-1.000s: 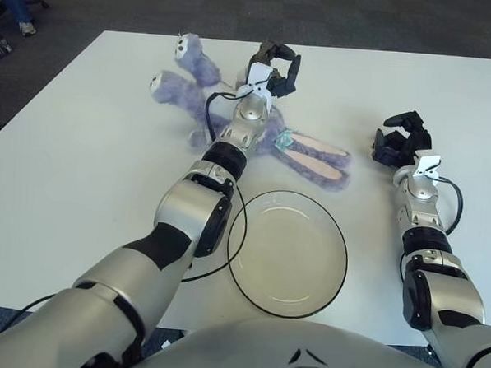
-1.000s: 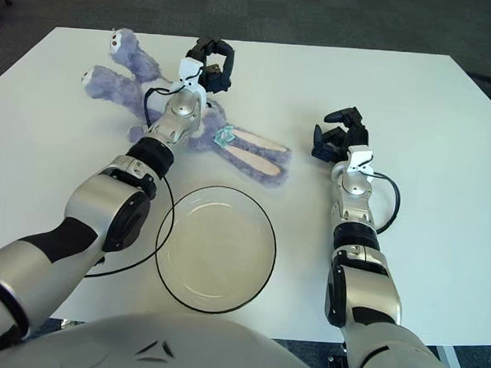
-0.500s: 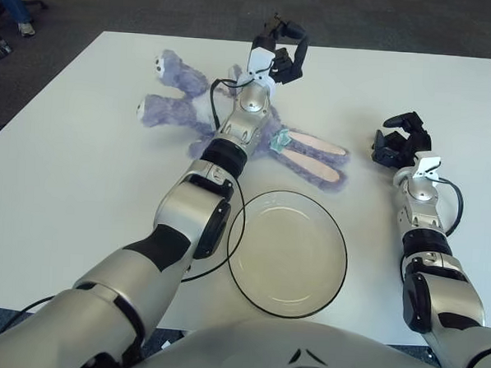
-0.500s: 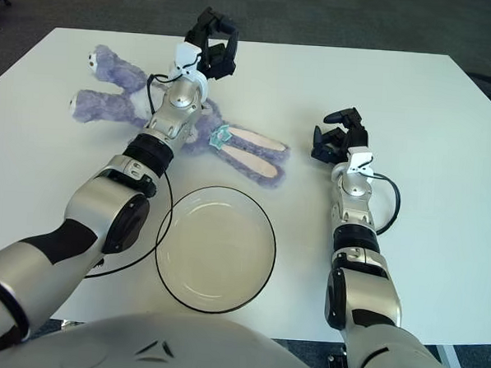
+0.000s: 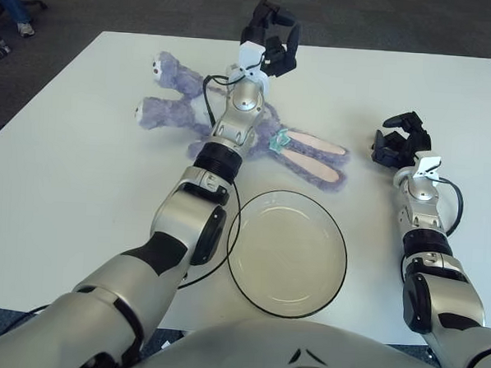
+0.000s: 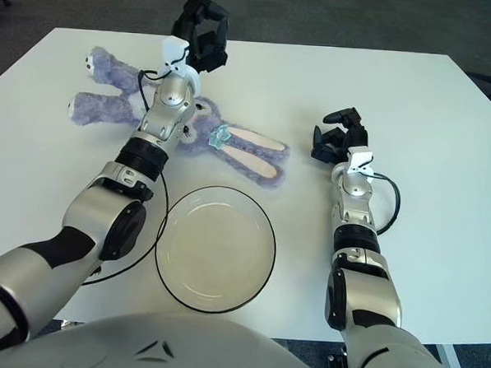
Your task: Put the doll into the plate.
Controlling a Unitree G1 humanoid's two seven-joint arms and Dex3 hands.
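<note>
Left hand (image 5: 270,38): black, three-fingered, raised above the far part of the white table (image 5: 81,175), fingers curled loosely around nothing. It holds no part of the toy.

Purple plush rabbit doll (image 5: 232,130): lying flat on the table, feet toward the robot's left, long pink-lined ears pointing right. Its body sits under the left forearm, below and nearer the robot than the hand; hand and doll appear apart.

Clear round glass plate with a dark rim (image 5: 287,252): nearer the robot than the doll, close to the ears, nothing in it.

Right hand (image 5: 398,141): shows to the right of the doll's ears, fingers curled, holding nothing.

Risks, as judged: the hand stands beyond the doll, so a straight descent would likely miss it. The limp plush may sag from a pinch on one limb and drape over the rim. The forearm could drag the doll sideways, or nudge the plate.
</note>
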